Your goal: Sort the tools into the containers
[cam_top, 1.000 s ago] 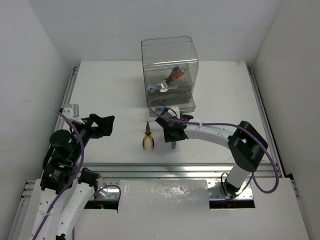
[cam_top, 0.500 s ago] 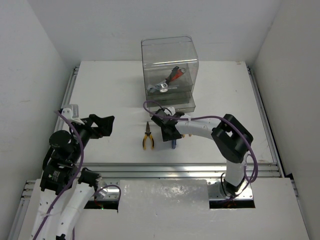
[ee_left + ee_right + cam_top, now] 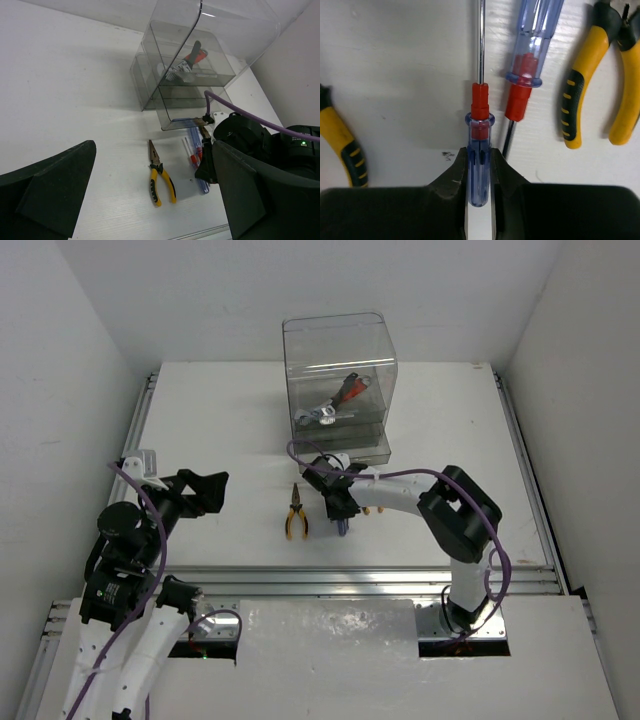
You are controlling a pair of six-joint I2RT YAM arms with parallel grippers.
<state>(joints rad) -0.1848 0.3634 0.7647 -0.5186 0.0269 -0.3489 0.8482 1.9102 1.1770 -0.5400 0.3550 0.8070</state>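
My right gripper [image 3: 479,175] is shut on the clear blue handle of a thin screwdriver [image 3: 479,150] with a red collar, at or just above the table; I cannot tell which. A second red and blue screwdriver [image 3: 525,65] lies beside it. Yellow-handled pliers [image 3: 600,85] lie to its right, and another yellow handle [image 3: 345,145] shows at the left edge. In the top view the right gripper [image 3: 338,508] is in front of the clear container [image 3: 338,350], which holds a red-handled wrench [image 3: 345,395]. Yellow pliers [image 3: 296,513] lie left of it. My left gripper [image 3: 205,490] is open and empty.
The container [image 3: 200,65] stands at the back middle of the white table [image 3: 200,420]. A purple cable [image 3: 235,107] runs along the right arm. Metal rails [image 3: 300,575] border the table's near edge and sides. White walls close in on three sides.
The right arm's elbow has swung left toward the container and its gripper has shifted slightly left over the screwdrivers. The left arm has not moved.
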